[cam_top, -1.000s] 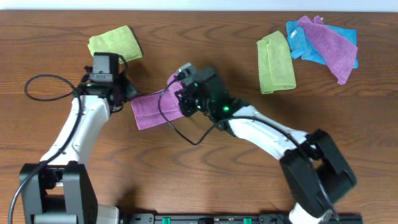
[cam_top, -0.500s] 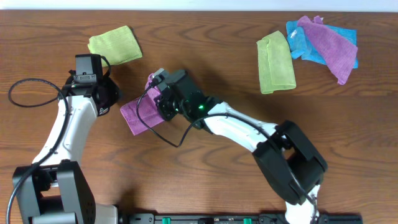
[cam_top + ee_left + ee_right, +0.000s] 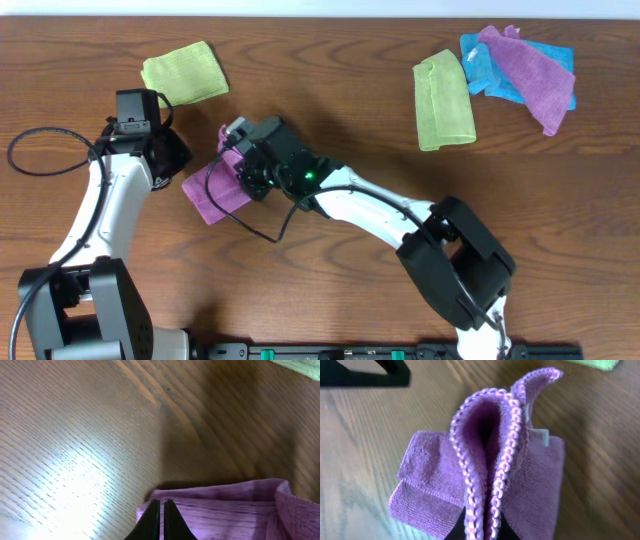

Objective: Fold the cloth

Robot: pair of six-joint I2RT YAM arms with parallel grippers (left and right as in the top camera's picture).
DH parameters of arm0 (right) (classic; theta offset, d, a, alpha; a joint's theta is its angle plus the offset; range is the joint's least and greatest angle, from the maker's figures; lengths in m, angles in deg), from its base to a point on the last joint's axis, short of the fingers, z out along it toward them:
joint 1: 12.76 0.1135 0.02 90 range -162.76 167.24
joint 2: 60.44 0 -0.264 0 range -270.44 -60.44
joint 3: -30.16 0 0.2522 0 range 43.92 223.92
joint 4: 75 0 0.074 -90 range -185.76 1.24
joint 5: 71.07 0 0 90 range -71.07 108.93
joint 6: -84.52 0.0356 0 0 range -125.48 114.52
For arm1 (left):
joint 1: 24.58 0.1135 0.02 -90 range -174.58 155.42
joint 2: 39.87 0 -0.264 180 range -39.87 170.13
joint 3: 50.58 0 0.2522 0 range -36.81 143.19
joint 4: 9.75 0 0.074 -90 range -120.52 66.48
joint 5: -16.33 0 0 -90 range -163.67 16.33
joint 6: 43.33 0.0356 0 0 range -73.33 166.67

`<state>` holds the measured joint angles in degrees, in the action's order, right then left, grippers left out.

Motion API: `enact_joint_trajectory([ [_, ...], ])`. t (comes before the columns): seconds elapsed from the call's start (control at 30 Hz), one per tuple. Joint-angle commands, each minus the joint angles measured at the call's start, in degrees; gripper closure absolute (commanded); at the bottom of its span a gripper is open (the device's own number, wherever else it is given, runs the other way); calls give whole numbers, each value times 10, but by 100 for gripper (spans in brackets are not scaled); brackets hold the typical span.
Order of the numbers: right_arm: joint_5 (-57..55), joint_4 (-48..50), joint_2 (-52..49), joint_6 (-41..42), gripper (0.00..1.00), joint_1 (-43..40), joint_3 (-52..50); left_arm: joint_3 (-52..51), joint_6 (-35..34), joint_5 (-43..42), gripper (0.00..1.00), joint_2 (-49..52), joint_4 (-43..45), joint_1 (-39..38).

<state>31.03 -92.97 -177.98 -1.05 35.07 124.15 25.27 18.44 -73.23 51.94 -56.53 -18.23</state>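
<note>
**Overhead.** The cloth point(image 3: 205, 195) lies on the table point(image 3: 330, 290) left of centre, between the two grippers. Its long axis runs on a diagonal, from the near left end up and away toward the right. The far right end is lifted and bunched under the right gripper point(image 3: 236, 166). The left gripper point(image 3: 180, 165) hovers clear of the cloth's far left edge. Its fingers are hidden here by the wrist. A lime cloth point(image 3: 183, 73) lies beyond the left arm. Well apart at the far right are a folded lime cloth point(image 3: 444, 100), a blue cloth point(image 3: 482, 62) and a second purple cloth point(image 3: 530, 68) draped over the blue one.

**Left wrist.** The left gripper point(image 3: 161, 512) has its two dark fingers pressed together with only a hairline between them. The tips are in the air, short of the cloth's point(image 3: 225, 510) hemmed edge, near a corner. No fabric is caught between them. The cloth stretches away to the right and lies flat on the wood.

**Right wrist.** The right gripper point(image 3: 480, 529) is clamped on the cloth point(image 3: 430, 480). Two stitched edges rise out of the dark fingers side by side and curl over into a loop, pointing up and away. The rest spreads flat below the loop. A small white tag point(image 3: 540, 437) shows at the right edge, just beside the raised fold.
</note>
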Motion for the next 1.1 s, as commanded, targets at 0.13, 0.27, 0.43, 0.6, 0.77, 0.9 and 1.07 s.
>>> enact_joint_trajectory([
  [0.13,-3,-30,-2,-30,99,10,34,-8,10,15,94,-3,-3,20],
  [0.27,-50,-46,-2,-30,99,7,34,-10,10,-2,94,-3,-29,28],
  [0.43,-63,-57,-2,-32,99,-5,35,-33,-20,-65,94,-3,-43,26],
  [0.6,-63,-59,0,-31,99,-19,40,-101,-54,-126,94,-3,2,26],
  [0.77,-64,-60,6,-28,99,-30,42,-140,-67,-139,94,-3,35,26],
  [0.9,-73,-64,10,-28,99,-37,42,-151,-74,-140,94,-3,62,22],
  [1.07,-79,-79,19,-28,99,-45,42,-165,-93,-139,94,20,109,-14],
])
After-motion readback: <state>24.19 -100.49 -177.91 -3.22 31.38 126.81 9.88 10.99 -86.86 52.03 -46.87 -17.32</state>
